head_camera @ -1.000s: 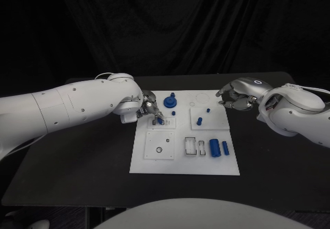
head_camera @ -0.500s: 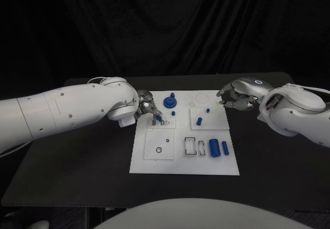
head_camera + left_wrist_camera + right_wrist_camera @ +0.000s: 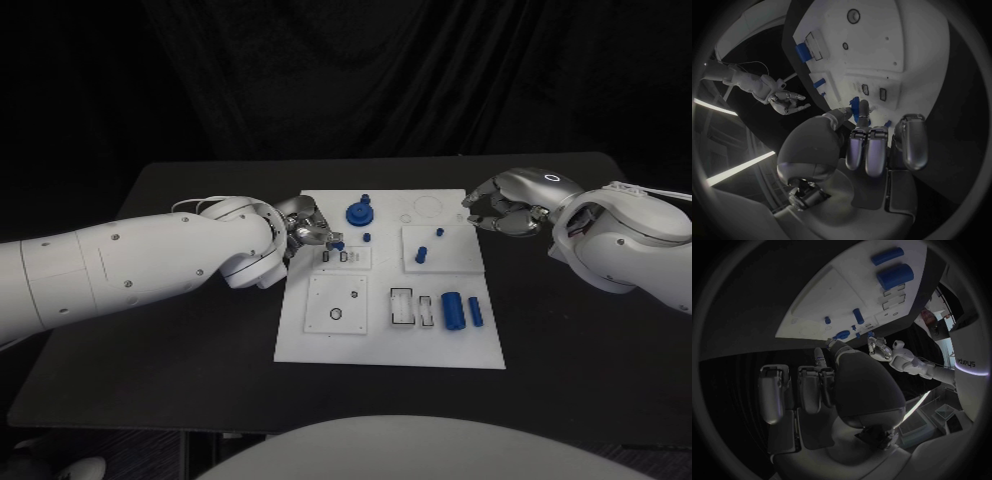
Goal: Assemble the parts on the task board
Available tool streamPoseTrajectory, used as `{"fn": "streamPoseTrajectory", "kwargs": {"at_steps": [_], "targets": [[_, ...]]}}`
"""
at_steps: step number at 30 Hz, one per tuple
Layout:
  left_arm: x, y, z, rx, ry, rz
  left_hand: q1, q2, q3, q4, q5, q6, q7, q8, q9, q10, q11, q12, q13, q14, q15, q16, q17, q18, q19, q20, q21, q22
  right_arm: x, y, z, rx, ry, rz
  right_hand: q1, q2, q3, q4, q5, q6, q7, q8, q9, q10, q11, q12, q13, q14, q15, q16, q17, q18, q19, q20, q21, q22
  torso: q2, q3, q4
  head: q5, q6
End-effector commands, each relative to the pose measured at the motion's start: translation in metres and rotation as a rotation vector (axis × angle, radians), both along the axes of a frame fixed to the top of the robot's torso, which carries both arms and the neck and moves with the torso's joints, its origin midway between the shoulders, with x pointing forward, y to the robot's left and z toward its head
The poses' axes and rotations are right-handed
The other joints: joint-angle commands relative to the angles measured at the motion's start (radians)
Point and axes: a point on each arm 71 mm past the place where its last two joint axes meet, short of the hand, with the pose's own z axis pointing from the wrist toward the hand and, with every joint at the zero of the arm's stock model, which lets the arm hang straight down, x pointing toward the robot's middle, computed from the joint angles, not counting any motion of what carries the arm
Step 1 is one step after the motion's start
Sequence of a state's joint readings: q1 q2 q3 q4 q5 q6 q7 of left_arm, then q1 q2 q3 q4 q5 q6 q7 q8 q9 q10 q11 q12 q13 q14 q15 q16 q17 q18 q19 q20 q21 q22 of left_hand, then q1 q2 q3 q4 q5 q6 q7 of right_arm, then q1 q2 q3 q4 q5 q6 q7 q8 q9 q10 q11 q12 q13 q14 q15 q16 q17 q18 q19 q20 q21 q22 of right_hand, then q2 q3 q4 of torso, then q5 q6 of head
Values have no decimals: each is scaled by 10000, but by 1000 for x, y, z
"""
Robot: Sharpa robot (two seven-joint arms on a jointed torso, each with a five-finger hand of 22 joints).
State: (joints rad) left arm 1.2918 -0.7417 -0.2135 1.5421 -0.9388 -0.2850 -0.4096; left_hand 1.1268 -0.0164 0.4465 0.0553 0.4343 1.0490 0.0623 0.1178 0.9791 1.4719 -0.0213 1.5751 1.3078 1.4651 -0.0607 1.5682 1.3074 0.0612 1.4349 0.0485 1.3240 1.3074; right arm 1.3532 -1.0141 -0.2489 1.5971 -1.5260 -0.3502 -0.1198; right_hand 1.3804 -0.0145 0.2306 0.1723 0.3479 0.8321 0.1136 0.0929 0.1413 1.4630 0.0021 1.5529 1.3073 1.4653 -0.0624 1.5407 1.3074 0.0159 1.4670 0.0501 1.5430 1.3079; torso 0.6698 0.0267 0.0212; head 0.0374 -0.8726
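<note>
The white task board (image 3: 378, 340) lies mid-table. My left hand (image 3: 307, 230) hovers at its left edge and pinches a small blue piece (image 3: 335, 244) just above the small slotted block (image 3: 343, 258). The left wrist view shows that piece (image 3: 855, 105) between thumb and fingertip, close to the two slots (image 3: 874, 92). My right hand (image 3: 505, 205) hangs beyond the board's far right corner, fingers curled in with nothing in them (image 3: 826, 385). A blue gear-like part (image 3: 358, 213) and short pegs (image 3: 420, 254) stand on the board. Two blue cylinders (image 3: 459, 309) lie by the rectangular slots (image 3: 410, 306).
A square plate with a round hole (image 3: 336, 304) sits on the board's near left. The black table (image 3: 159, 340) spreads out on both sides of the board. My large white left forearm (image 3: 130, 270) stretches over the table's left half.
My left arm has swung lower and nearer while its hand stays by the slotted block, the blue piece lifted slightly. The right hand has hardly moved.
</note>
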Motion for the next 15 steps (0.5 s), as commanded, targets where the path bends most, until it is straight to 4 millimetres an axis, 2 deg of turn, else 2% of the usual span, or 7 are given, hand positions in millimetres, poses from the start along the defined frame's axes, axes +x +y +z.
{"fn": "streamPoseTrajectory", "kwargs": {"at_steps": [1,3,8,15], "targets": [[0,-2,7,-582,-2045,118,-84,35,137,-70,-74,25,-95,48,18,989,36,-44,2630,1057,-40,26,2634,-16,-24,-13,2,1840,-1,-2,0,192,-131,-217,-33,41,56,6,70,67,-30,-60,-13,850,62,-38,2318,930,61,-56,2111,-62,834,51,-43,2500,-41,32,35,-85,0],[-1,-2,5,-647,-2255,155,-79,34,144,-70,-77,32,-100,56,24,989,33,-44,2630,1057,-41,26,2634,-21,-10,-13,28,1848,-1,-3,0,210,-138,-241,-33,41,56,6,70,67,-30,-60,-13,850,62,-38,2318,930,61,-56,2111,-62,834,51,-43,2500,-63,46,57,-133,0],[-4,-2,0,-662,-2555,167,-75,34,150,-71,-79,36,-102,60,28,989,30,-44,2630,1057,-42,26,2634,-23,-4,-13,36,1851,-2,-5,1,234,-145,-286,-35,34,58,3,72,68,-28,-61,-14,846,63,-42,2312,932,62,-53,2116,-62,834,52,-44,2500,-88,51,90,-176,0],[-6,-3,-7,-557,-2446,126,-76,44,161,-60,-85,39,-103,65,34,989,27,-44,2630,1057,-45,26,2634,-22,-6,-13,32,1850,-2,-6,1,248,-159,-306,-35,34,58,3,72,68,-28,-61,-14,846,63,-42,2312,932,62,-53,2116,-62,834,52,-44,2500,-110,55,54,-98,0]]}}
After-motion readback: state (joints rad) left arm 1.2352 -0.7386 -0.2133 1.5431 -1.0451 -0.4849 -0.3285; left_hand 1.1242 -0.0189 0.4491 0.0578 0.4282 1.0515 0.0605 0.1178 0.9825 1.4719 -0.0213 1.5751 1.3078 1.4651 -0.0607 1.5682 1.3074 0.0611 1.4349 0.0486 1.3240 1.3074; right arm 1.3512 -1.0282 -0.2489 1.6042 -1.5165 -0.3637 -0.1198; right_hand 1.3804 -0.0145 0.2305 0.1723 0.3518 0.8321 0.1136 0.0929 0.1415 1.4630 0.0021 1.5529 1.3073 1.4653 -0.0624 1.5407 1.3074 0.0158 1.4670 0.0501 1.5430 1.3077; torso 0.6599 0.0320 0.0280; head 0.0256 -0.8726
